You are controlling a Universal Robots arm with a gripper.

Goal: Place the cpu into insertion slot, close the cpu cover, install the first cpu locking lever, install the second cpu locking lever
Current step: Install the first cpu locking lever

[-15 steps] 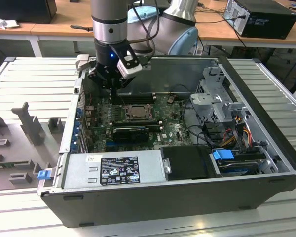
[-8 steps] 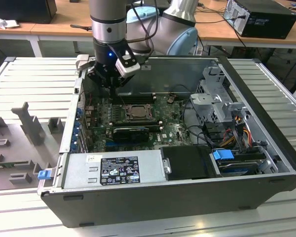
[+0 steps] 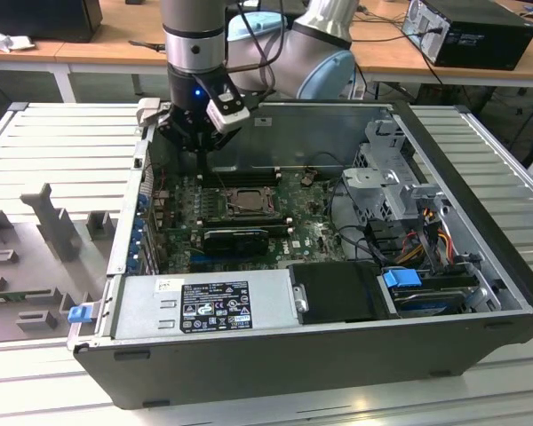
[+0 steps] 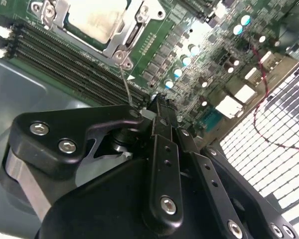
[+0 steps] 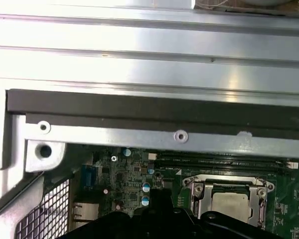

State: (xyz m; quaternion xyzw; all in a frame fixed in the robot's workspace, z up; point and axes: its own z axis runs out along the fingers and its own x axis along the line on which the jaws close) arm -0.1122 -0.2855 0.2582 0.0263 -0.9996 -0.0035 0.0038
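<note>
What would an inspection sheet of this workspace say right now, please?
Surface: ribbed aluminium table carrying an open dark computer case.
Job's things: pale silver square cpu seated in the metal-rimmed insertion slot; silvery cpu cover frame flat around it; thin wire locking lever rising from the socket's corner.
Clutter: grey fixture blocks on the table, exterior view's left.
Grippers: black gripper at the lever's upper end.
Cables: coloured bundle beside the drive bay.
Surroundings: wooden benches, black computer box behind.
</note>
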